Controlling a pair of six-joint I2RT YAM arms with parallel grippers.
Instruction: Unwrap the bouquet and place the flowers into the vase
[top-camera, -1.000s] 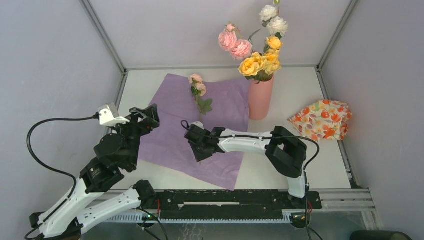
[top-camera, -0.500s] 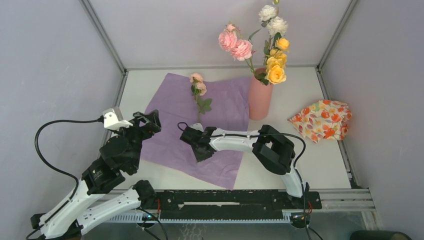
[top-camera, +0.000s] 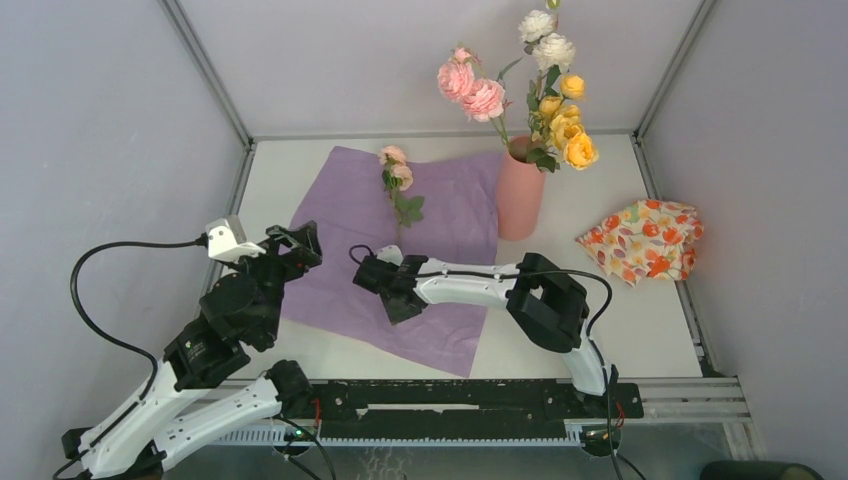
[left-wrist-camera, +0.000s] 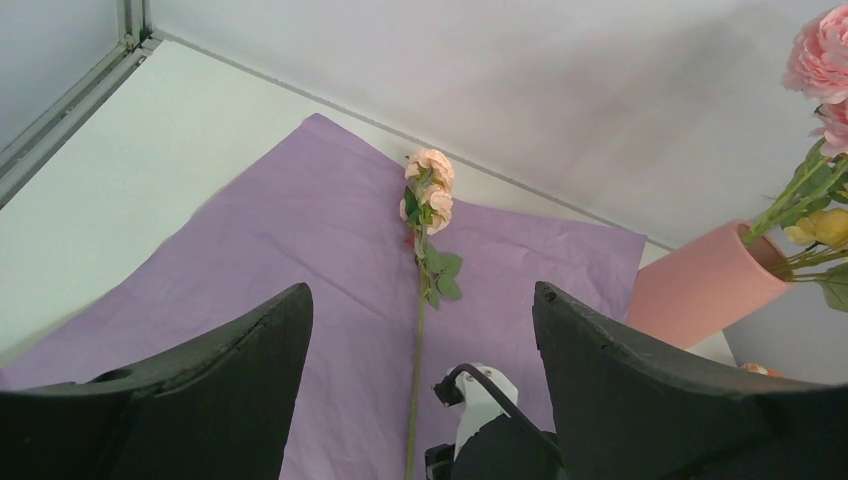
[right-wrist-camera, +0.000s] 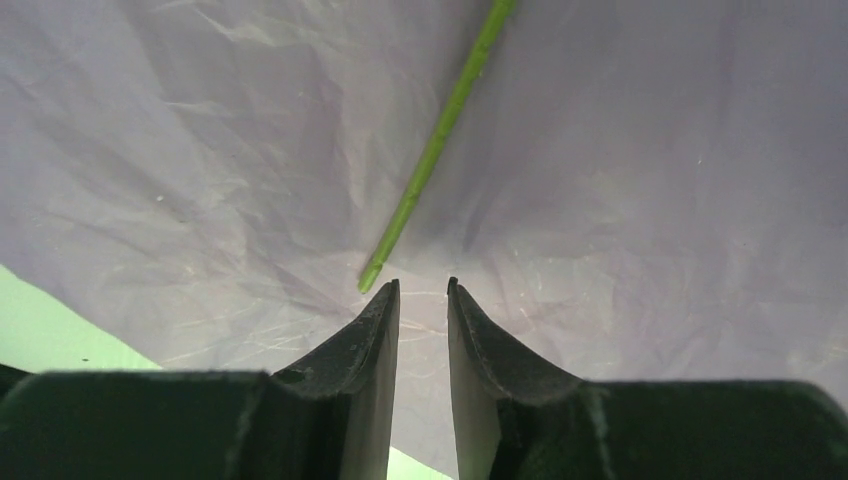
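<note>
Rose stem (right-wrist-camera: 437, 135): head cut off at right wrist view's top edge, lower end cut off by bottom edge in left wrist view; vase (left-wrist-camera: 700, 285) base masked by left gripper (left-wrist-camera: 420, 292).

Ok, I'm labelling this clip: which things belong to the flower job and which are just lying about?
Part of the job: the vase; the flowers already in it; the loose rose; the purple paper under it.
Just lying about: the orange-flowered cloth bundle, right of the vase.
</note>
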